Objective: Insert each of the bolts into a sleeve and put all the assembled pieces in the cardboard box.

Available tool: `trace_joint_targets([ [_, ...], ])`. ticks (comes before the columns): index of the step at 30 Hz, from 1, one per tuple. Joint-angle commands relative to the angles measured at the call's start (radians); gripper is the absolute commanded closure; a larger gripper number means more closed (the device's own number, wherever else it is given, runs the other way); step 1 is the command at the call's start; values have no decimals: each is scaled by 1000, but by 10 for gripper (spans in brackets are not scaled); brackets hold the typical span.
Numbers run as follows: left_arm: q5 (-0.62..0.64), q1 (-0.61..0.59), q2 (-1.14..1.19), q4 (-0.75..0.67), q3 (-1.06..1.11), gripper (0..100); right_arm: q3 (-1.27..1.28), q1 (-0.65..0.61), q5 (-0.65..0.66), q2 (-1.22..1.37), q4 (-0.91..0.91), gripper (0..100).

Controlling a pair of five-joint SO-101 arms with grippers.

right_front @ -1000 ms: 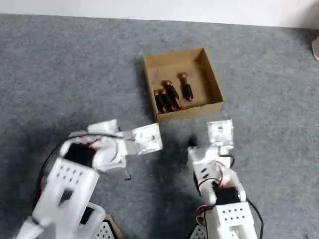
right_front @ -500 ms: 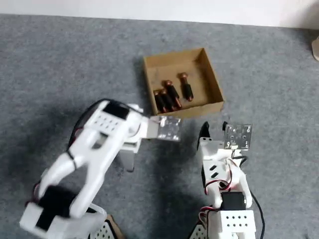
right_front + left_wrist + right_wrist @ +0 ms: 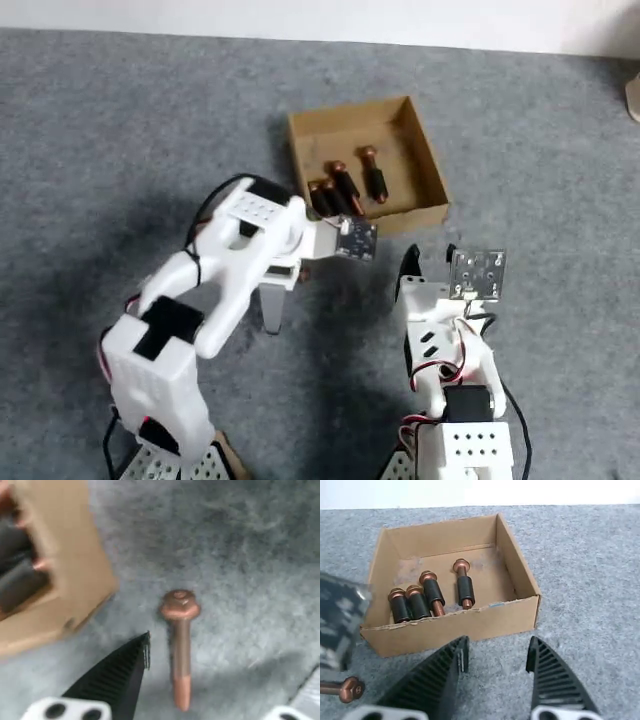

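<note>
The left gripper (image 3: 225, 665) has its fingers spread wide and holds nothing. A bare bolt (image 3: 180, 645) lies on the gray carpet (image 3: 250, 555) between them, just beside the cardboard box (image 3: 65, 580). The right gripper (image 3: 498, 647) is spread too, near the box's front wall. The right wrist view looks into the box, where four bolts in black sleeves (image 3: 434, 595) lie.

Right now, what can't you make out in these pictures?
Left wrist view: the cardboard box is blurred and cut by the edge; its contents are unreadable.
Right wrist view: the loose bolt runs off the picture's edge, shank cropped.
High view: the left arm covers the box's near corner.
</note>
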Motion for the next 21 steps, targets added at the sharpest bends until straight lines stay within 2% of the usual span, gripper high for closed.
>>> trace_joint_targets([
  [1, -12, 35, 22, -8, -42, 553, 134, 13, -5, -15, 2, 821],
  [3, -8, 38, 45, -48, -41, 554, 134, 13, -5, -15, 2, 821],
  [6, 64, 38, 74, -118, -41, 555, 134, 12, -5, -15, 2, 821],
  [8, 97, 36, 85, -152, -41, 588, 134, 12, -5, -15, 2, 821],
  [10, 107, 35, 88, -178, -41, 673, 134, 12, -5, -15, 2, 821],
  [15, 106, 38, 99, -209, -33, 1000, 134, 12, -5, -15, 2, 821],
  [17, 107, 38, 99, -206, -33, 962, 134, 12, -5, -15, 2, 821],
  [21, 143, 36, 88, -206, -33, 994, 134, 13, -5, -15, 2, 821],
])
